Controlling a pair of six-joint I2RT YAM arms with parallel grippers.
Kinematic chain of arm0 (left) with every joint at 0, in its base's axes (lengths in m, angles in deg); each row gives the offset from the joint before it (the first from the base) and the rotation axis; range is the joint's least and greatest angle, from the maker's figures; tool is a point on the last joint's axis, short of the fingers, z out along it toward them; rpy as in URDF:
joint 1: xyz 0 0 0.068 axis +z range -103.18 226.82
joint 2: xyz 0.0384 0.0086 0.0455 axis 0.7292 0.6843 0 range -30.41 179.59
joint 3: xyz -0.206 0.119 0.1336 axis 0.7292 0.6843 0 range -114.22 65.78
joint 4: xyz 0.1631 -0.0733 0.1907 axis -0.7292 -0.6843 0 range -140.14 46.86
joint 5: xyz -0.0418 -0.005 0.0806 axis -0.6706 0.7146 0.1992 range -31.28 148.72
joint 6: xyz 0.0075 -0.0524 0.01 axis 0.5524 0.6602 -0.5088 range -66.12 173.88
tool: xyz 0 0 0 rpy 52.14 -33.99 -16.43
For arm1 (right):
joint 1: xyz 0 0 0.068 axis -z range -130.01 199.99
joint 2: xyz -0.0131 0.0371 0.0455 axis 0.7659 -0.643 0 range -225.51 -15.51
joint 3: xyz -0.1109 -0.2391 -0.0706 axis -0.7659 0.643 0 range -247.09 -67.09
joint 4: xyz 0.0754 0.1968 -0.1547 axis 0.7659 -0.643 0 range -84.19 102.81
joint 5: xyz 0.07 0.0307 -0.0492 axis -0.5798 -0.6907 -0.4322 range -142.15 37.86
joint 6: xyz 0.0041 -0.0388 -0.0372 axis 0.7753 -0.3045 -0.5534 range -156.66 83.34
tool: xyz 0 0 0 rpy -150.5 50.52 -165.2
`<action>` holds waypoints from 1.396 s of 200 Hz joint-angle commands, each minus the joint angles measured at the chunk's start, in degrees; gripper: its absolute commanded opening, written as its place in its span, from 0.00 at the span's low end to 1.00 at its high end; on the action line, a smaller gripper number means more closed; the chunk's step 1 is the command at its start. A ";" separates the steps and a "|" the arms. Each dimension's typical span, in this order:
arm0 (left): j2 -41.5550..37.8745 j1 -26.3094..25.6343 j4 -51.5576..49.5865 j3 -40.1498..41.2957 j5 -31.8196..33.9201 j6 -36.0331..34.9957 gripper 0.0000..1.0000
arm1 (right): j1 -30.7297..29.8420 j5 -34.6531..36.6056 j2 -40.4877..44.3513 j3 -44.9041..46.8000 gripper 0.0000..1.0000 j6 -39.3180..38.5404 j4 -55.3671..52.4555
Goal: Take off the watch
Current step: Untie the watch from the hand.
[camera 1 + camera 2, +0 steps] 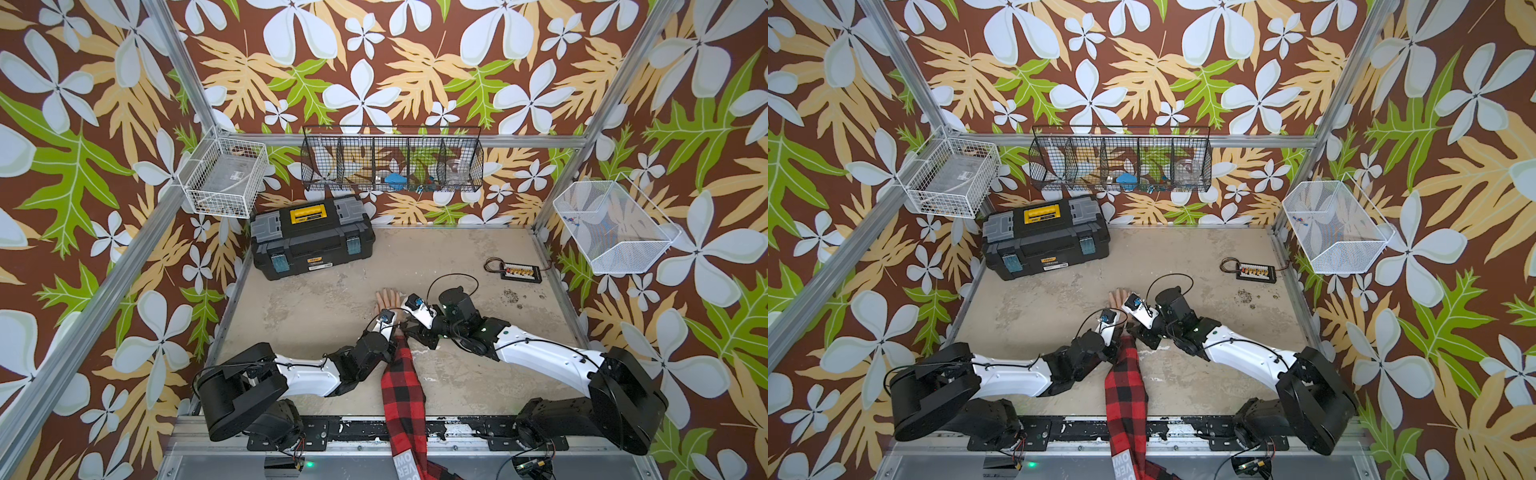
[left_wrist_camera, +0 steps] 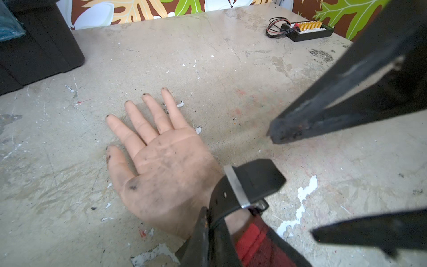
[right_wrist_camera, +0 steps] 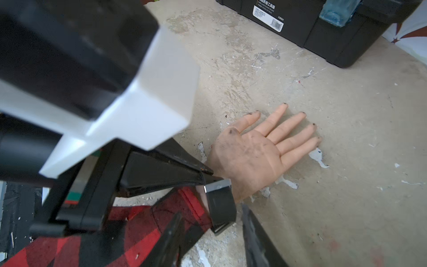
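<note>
**A:** What does the left wrist camera give?

**B:** A mannequin hand [image 2: 166, 166] lies palm up on the table [image 2: 231, 69]. The watch [image 2: 227, 196] is on its wrist, with the loose strap end sticking out past a silver clasp [image 2: 234, 187]. The left gripper [image 2: 209, 219] is pinched together on the strap, next to the plaid sleeve [image 2: 254, 242]. The right gripper [image 2: 292, 183] hangs spread around the loose end (clear of it, as far as I can see).

**A:** And the right wrist camera?

**B:** Its own two fingers stand apart, one on each side of the strap end. The left one's tips meet at the clasp.

**A:** The top views?

**B:** In both, the arms cross over the wrist and hide the watch. The toolbox [image 1: 311, 237] sits well apart at the back.
</note>
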 commanded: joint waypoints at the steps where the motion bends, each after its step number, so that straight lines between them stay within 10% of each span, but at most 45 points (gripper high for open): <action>1: -1.33 -0.13 2.75 1.12 -0.70 -2.11 0.03 | 0.04 -2.37 -1.92 -1.39 0.46 0.73 -0.08; 85: -5.10 -0.15 8.34 5.10 -4.28 -6.35 0.00 | 0.00 -10.59 -10.48 -8.41 0.53 -4.80 -3.71; 279: -8.09 -0.05 8.47 7.41 5.57 -3.12 0.00 | 2.30 -3.23 -7.07 -4.01 0.23 -3.72 -1.58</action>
